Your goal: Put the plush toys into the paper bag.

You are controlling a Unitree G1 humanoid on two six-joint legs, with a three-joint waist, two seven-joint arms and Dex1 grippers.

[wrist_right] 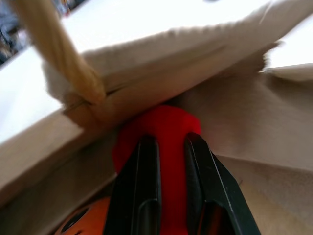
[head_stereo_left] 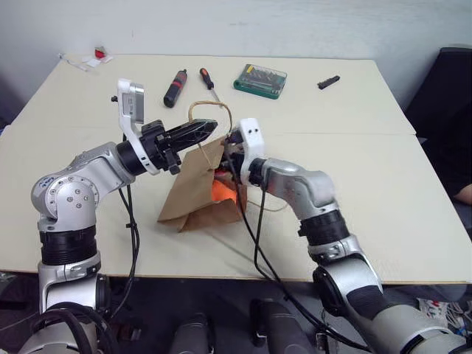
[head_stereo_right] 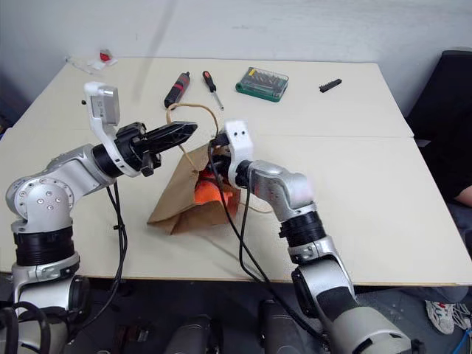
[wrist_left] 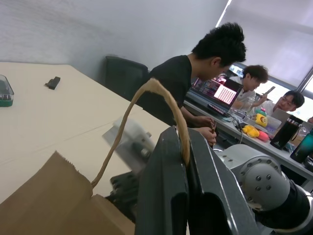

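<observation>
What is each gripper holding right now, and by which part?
Left gripper pinches the paper bag by one loop handle. Right gripper grips the red plush toy around its body, at the bag's mouth.

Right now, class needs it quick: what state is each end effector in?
Left end effector: shut on the paper bag's handle.
Right end effector: shut on the red plush toy, at the bag's mouth.

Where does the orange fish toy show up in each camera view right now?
Left eye view: orange fish toy inside the paper bag mouth, picture centre.
Right eye view: same spot, centre-left.
Left wrist view: not in it.
Right wrist view: an orange patch with a dark eye beside the red toy.
Shared landmark: the bag's loop handle.
</observation>
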